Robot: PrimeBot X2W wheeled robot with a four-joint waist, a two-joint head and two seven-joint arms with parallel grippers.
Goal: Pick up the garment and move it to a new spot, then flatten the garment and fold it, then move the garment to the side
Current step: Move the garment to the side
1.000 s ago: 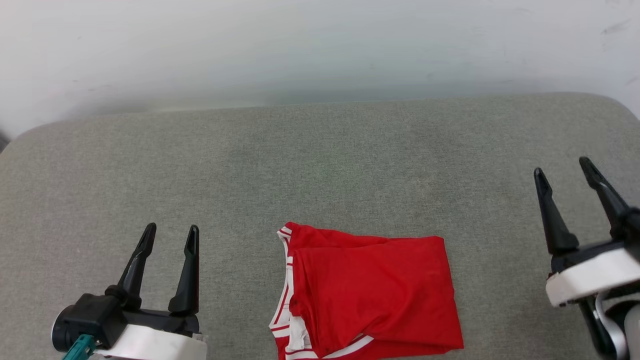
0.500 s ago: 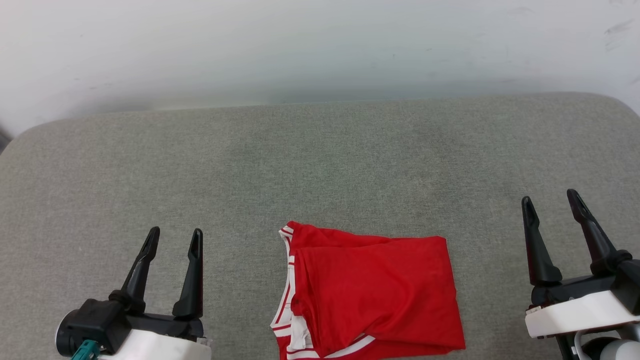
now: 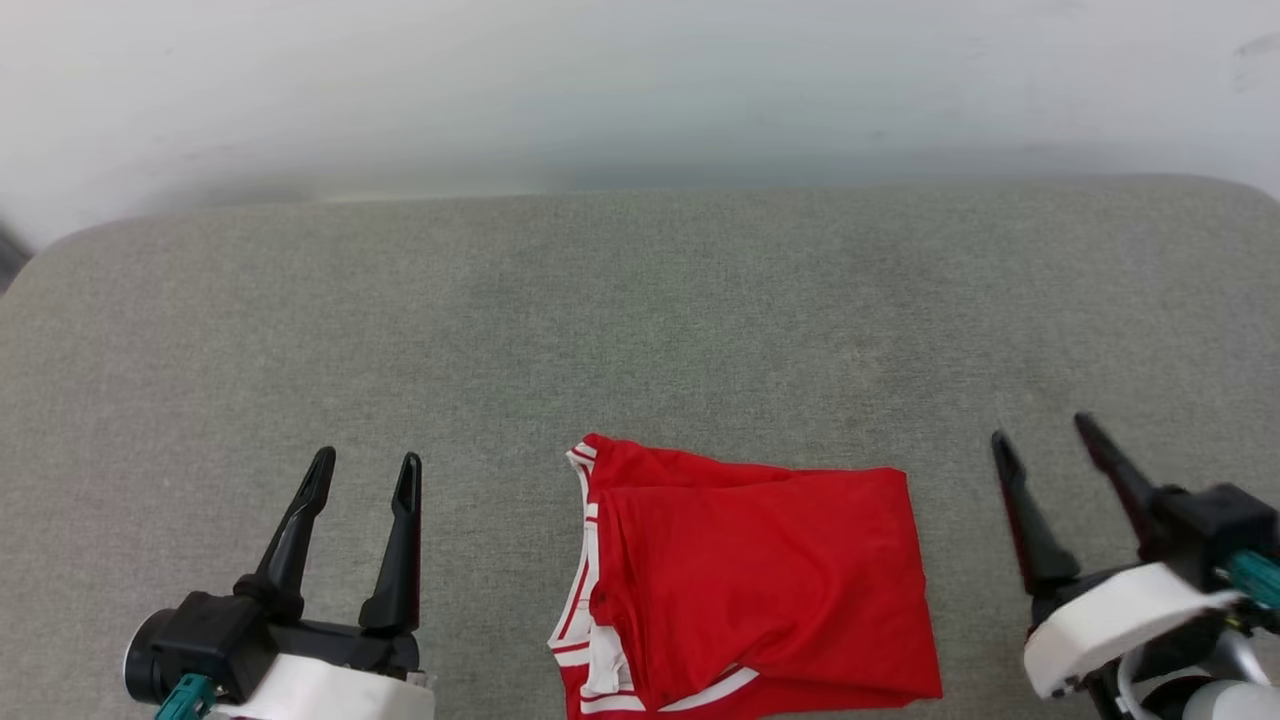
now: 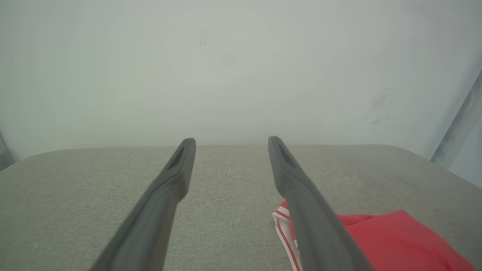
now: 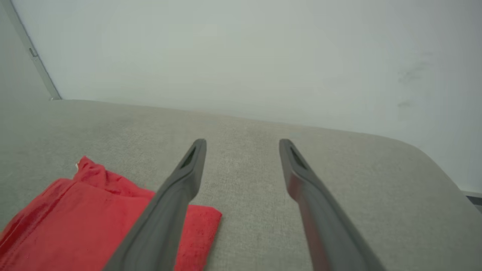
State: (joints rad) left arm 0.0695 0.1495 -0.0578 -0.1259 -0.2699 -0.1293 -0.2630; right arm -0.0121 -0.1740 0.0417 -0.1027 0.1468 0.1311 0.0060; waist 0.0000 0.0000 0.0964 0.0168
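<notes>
1. Where it lies folded into a rough rectangle, the garment (image 3: 760, 580) sits at the near middle of the grey fabric bench (image 3: 640, 320), plain red side up, with red-and-white striped trim along its left edge.
2. Left hand (image 3: 367, 460): near left, well apart from the garment, 2 dark fingers spread wide, holding nothing.
3. Right hand (image 3: 1040, 428): near right, close to the garment's right edge but apart from it, 2 fingers spread wide, empty.
4. Pale wall (image 3: 640, 90): beyond the bench's far edge.
</notes>
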